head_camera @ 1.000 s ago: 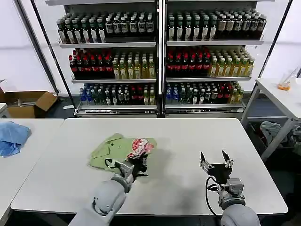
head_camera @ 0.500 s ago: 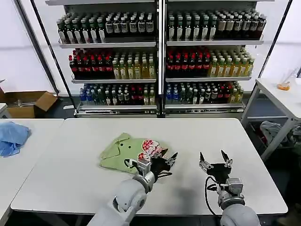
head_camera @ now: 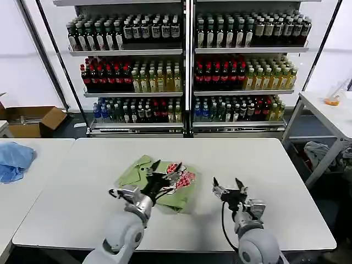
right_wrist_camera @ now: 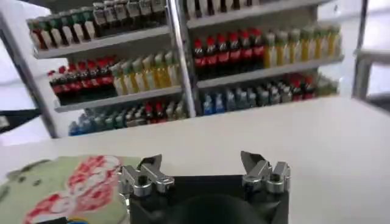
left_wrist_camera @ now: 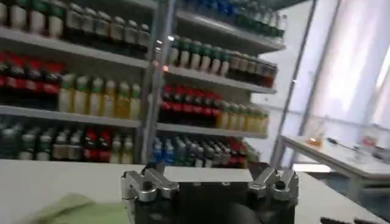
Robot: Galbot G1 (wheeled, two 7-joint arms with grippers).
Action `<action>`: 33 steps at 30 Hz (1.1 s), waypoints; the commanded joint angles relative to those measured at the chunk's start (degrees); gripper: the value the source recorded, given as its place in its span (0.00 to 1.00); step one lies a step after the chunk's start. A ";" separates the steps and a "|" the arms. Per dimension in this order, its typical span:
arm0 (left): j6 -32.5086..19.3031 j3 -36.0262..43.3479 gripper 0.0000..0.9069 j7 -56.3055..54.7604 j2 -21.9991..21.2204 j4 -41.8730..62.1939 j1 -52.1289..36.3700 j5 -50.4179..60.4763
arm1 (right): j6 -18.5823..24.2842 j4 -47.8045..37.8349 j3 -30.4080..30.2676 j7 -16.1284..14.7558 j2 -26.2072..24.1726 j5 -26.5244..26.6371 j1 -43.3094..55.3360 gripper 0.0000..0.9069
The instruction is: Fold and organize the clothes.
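The clothes, a light green shirt (head_camera: 135, 175) with a red-and-white print, lie folded in a rough rectangle near the middle of the white table (head_camera: 99, 220). My left gripper (head_camera: 166, 166) is open and empty, held over the shirt's printed part. To the right of the shirt, over bare table, my right gripper (head_camera: 226, 183) is also open with nothing in it. In the left wrist view the left gripper (left_wrist_camera: 210, 182) is spread wide, with a green edge of the shirt (left_wrist_camera: 73, 210) beside it. The right wrist view has the right gripper (right_wrist_camera: 201, 163) spread, with the shirt (right_wrist_camera: 67, 189) close to one side.
A light blue cloth (head_camera: 14, 159) lies on a separate table at the left. Shelves of bottles (head_camera: 187, 71) stand behind the table, with a cardboard box (head_camera: 30, 118) on the floor at the left. Another white table (head_camera: 330, 110) stands at the right.
My left gripper, low at the shirt's front edge a second ago, swung right, opened, and now hangs open over the shirt. The shirt lies more spread out and further right. The right gripper moved left.
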 commanded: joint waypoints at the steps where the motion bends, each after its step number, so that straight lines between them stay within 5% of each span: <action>1: -4.03 -15.83 1.00 -0.77 1.17 -7.55 12.99 2.04 | -0.86 -11.00 -12.19 6.00 7.84 16.42 12.85 1.00; 12: -4.49 -17.68 1.00 -0.85 0.83 -8.52 15.74 2.62 | -0.64 -20.37 -11.34 7.03 13.62 21.67 18.11 1.00; 15: -4.54 -17.67 1.00 -0.86 0.55 -8.56 16.02 2.75 | -0.56 -21.59 -11.08 7.00 14.82 22.13 18.76 0.89; 16: -4.56 -17.67 1.00 -0.86 0.50 -8.61 16.06 2.75 | -0.32 -21.83 -11.08 6.97 15.08 22.10 18.88 0.72; 18: -4.61 -17.67 1.00 -0.86 0.45 -8.58 16.24 2.77 | 0.48 -22.22 -11.05 6.92 15.41 22.10 18.90 0.06; 19: -4.63 -17.66 1.00 -0.86 0.43 -8.56 16.30 2.77 | 0.68 -22.29 -10.99 6.94 15.46 22.07 18.88 0.01; 25: -4.69 -17.70 1.00 -0.91 0.38 -8.44 16.43 2.74 | 1.24 -23.69 -10.15 6.81 15.35 21.34 19.19 0.00; 33: -4.78 -17.88 1.00 -0.87 0.51 -8.30 16.63 2.69 | -0.39 -28.01 -10.22 3.24 12.12 12.67 22.49 0.00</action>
